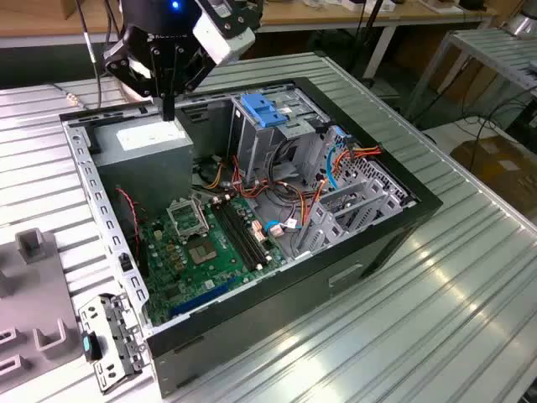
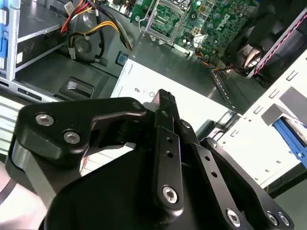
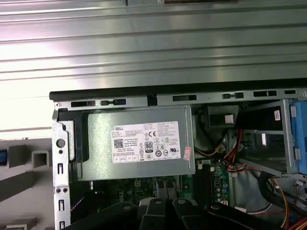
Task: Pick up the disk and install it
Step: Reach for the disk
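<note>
The gripper (image 1: 168,111) has its fingers pressed together on nothing, hanging tip-down just over the power supply (image 1: 143,138) in the corner of the open PC case (image 1: 92,201). The disk (image 2: 289,136) isn't under it at all. In the second wrist view I take it to be that grey slab with the blue side rail, sitting outside the case rim by the grey fixture (image 1: 33,290), so off toward the exterior view's left and lower. Can't call its long axis from that sliver, tbh.
</note>
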{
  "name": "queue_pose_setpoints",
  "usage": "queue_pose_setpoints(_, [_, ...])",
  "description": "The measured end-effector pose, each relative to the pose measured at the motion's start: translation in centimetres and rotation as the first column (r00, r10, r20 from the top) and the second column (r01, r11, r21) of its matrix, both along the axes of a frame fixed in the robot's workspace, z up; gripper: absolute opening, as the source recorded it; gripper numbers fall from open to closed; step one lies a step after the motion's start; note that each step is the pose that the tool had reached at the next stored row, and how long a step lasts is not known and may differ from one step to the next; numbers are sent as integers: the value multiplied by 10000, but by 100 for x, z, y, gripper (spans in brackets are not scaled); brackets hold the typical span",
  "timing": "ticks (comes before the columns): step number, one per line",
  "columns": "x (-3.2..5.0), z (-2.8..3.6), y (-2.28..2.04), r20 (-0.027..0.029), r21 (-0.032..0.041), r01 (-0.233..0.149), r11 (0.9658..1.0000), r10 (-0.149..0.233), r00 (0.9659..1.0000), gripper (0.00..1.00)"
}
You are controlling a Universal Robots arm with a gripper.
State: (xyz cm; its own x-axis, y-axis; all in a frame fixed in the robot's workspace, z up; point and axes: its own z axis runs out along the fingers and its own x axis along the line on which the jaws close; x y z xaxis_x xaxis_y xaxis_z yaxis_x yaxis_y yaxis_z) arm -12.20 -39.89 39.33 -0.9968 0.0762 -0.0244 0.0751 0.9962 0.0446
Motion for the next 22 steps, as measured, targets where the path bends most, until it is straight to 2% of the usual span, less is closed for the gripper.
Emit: queue_pose_setpoints(22, [-150, 0, 0, 0, 1, 0, 10000, 0, 10000, 11])
